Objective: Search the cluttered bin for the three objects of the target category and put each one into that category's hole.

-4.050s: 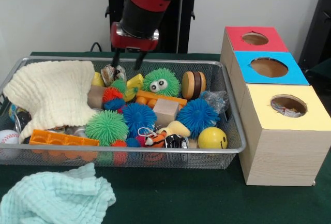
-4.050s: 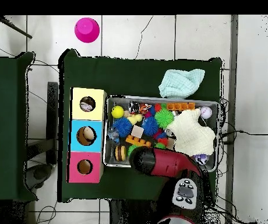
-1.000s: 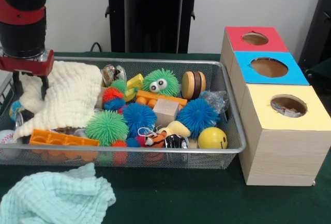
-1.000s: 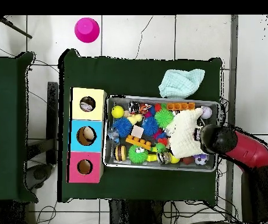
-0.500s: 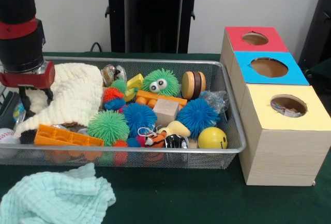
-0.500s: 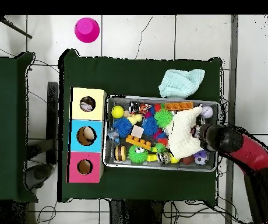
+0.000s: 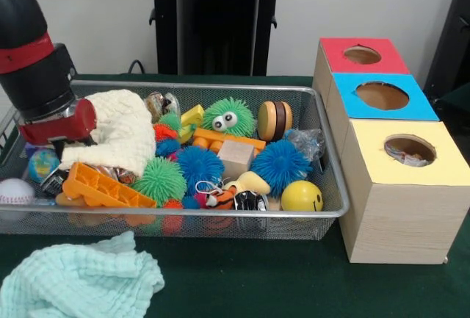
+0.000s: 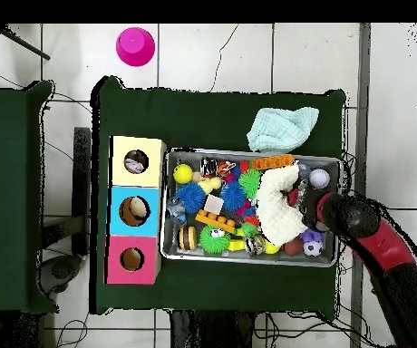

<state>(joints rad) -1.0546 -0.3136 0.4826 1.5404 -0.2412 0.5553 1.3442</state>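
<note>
Crowding a wire-mesh bin [image 7: 334,186], spiky rubber balls, a smooth yellow smiley ball [image 7: 302,196], a wooden cube [image 7: 236,159] and an orange plastic brick [image 7: 103,187] lie heaped beside three wooden boxes [image 7: 389,142] with round holes in red, blue and yellow tops. At the bin's left end the gripper [image 7: 62,142] presses against a bunched cream knitted cloth [image 7: 117,131]; whether its jaws are spread or pinching the fabric cannot be told.

The red and black arm [image 8: 375,249] reaches into the wire bin [image 8: 170,249] beside the bunched cream cloth [image 8: 274,199].
</note>
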